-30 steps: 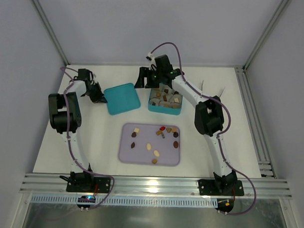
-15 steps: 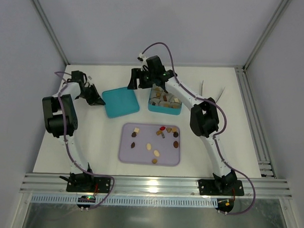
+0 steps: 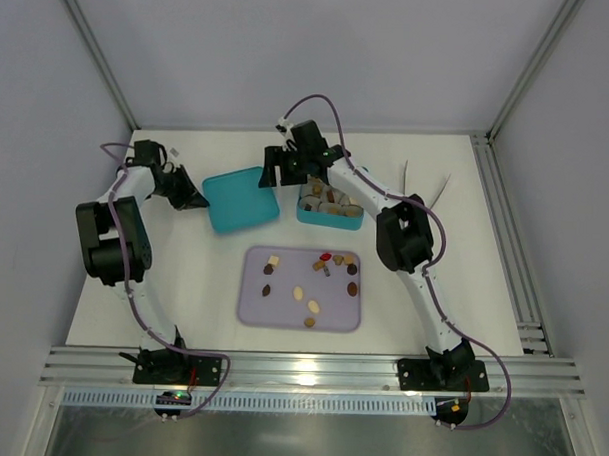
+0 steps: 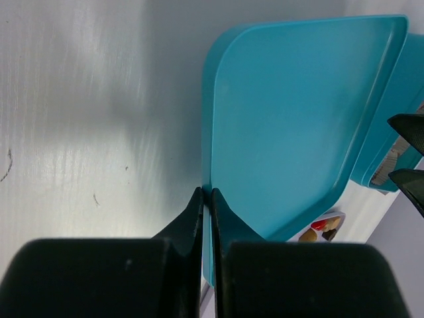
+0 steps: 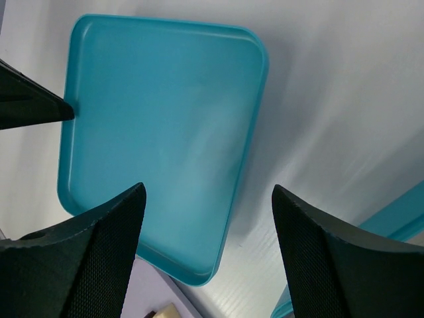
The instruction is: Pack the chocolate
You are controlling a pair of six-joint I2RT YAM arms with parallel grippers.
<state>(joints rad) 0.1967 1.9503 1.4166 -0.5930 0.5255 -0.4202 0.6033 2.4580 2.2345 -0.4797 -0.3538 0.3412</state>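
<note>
Several chocolates [image 3: 312, 307], dark brown, tan and one red [image 3: 325, 257], lie loose on a lavender tray [image 3: 252, 308]. More sit in paper cups in the teal box [image 3: 330, 218]. The teal lid [image 3: 243, 199] lies left of the box. My left gripper [image 3: 197, 199] is shut on the lid's left rim [image 4: 207, 199]; in that view the lid [image 4: 291, 119] fills the middle. My right gripper [image 3: 275, 169] is open and empty, hovering over the lid's right edge [image 5: 209, 192]. In the right wrist view the lid [image 5: 159, 132] lies below the jaws.
The lavender tray's corner [image 5: 126, 291] with a tan chocolate [image 5: 164, 311] shows under the right wrist. The box's corner [image 5: 401, 215] is at its right. The white table [image 3: 484, 254] ends at an aluminium rail [image 3: 310, 366] in front. Frame posts stand at the back corners.
My right gripper has come down a little over the lid's right edge. My left arm's elbow has swung left while its gripper stays on the lid's left rim.
</note>
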